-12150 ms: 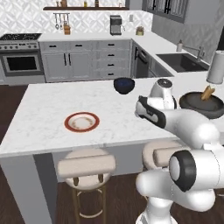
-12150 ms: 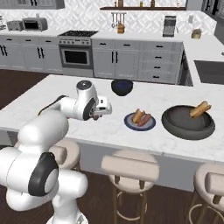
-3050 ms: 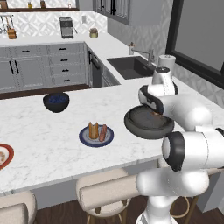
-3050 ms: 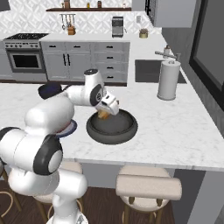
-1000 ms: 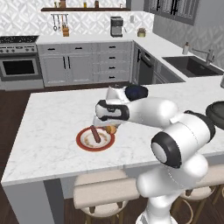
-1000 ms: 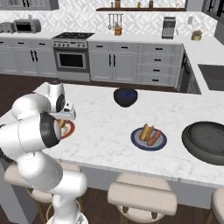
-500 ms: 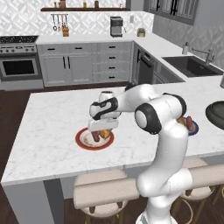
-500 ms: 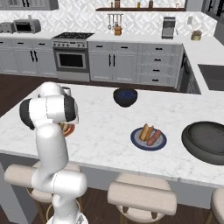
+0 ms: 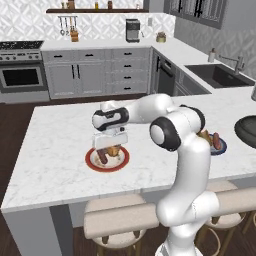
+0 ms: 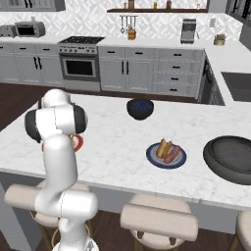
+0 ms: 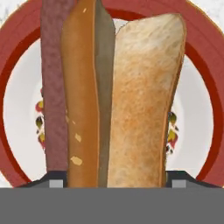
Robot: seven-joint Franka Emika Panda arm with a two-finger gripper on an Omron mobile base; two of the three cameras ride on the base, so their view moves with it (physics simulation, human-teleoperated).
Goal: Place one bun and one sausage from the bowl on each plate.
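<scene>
The orange-red rimmed plate (image 9: 95, 162) (image 11: 213, 113) lies on the island with a dark sausage (image 9: 101, 156) (image 11: 54, 87) on it. My gripper (image 9: 112, 149) (image 11: 116, 181) points straight down over this plate, shut on a tan bun (image 9: 115, 151) (image 11: 140, 100) that sits beside the sausage, low at the plate. Whether the bun rests on the plate I cannot tell. To the right, the dark blue plate (image 9: 221, 148) (image 10: 153, 158) carries a bun (image 10: 163, 147) and a sausage (image 10: 172, 154). The wide dark grey bowl (image 9: 247, 131) (image 10: 233, 159) stands at the right end of the island.
A smaller dark blue-black bowl (image 10: 139, 109) stands near the island's far edge. In the right base view my own arm (image 10: 56, 127) stands in front of the red plate, whose rim (image 10: 78, 143) peeks out. Stools (image 10: 159, 220) line the near side.
The arm's elbow has shifted slightly left over the island while the gripper stayed over the red plate with the bun, moving a little left over it.
</scene>
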